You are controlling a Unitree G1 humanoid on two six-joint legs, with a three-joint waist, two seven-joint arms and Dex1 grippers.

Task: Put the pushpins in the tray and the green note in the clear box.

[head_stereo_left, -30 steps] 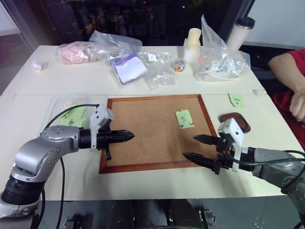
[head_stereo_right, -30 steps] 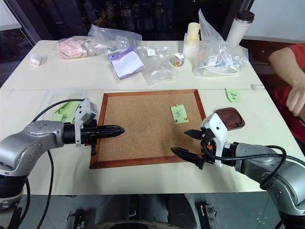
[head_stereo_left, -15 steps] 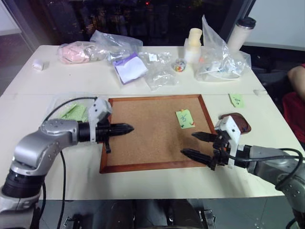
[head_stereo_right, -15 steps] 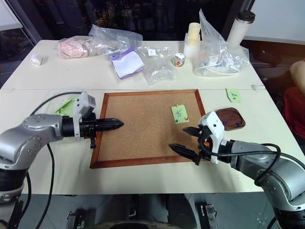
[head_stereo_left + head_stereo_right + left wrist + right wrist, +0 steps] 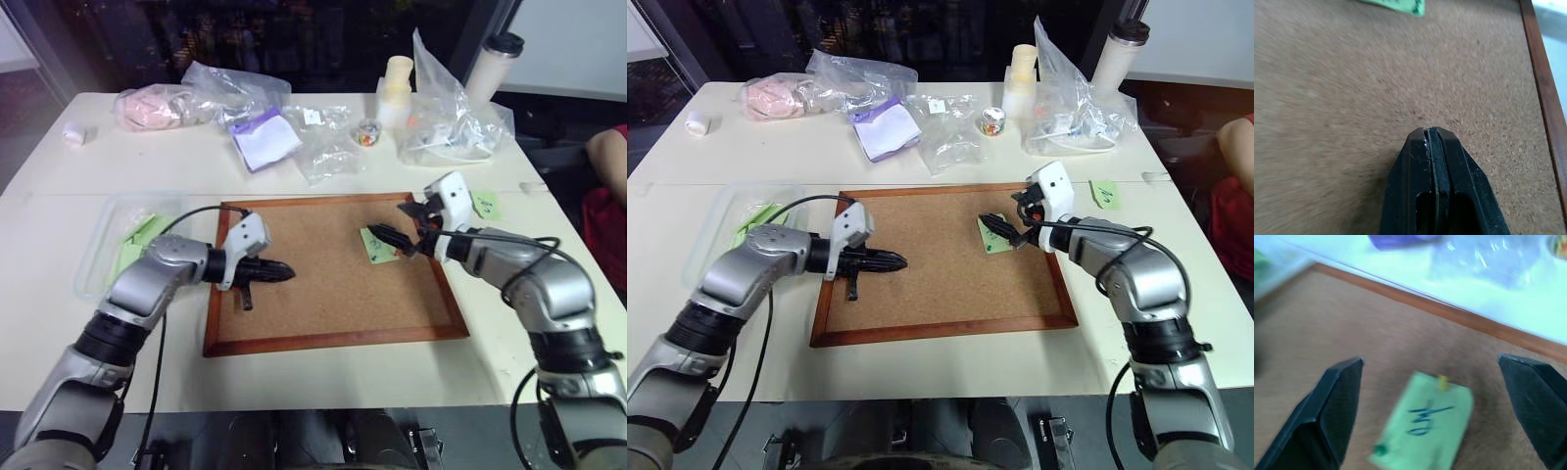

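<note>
**Desk:** Right wrist view, what's the picture?

**Field:** The right gripper (image 5: 1432, 396) hangs over the cork board (image 5: 323, 284), its 2 fingers spread wide either side of the green note (image 5: 1422, 435), which sits pinned near the board's right rim by a yellow pin (image 5: 1442, 380) and a green pin (image 5: 1380, 449).

**Desk:** What changed?

**Field:** Within 1 second that arm swung in from the board's near right corner. The left gripper (image 5: 284, 274), fingers pressed together, edged further over the board's left side. Likely next: pulling a pin. The clear box (image 5: 98, 245) waits just left of the board.

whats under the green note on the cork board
The green note lies flat on the cork board, held by a yellow pushpin and a green one. Anything beneath the paper is covered.
</note>
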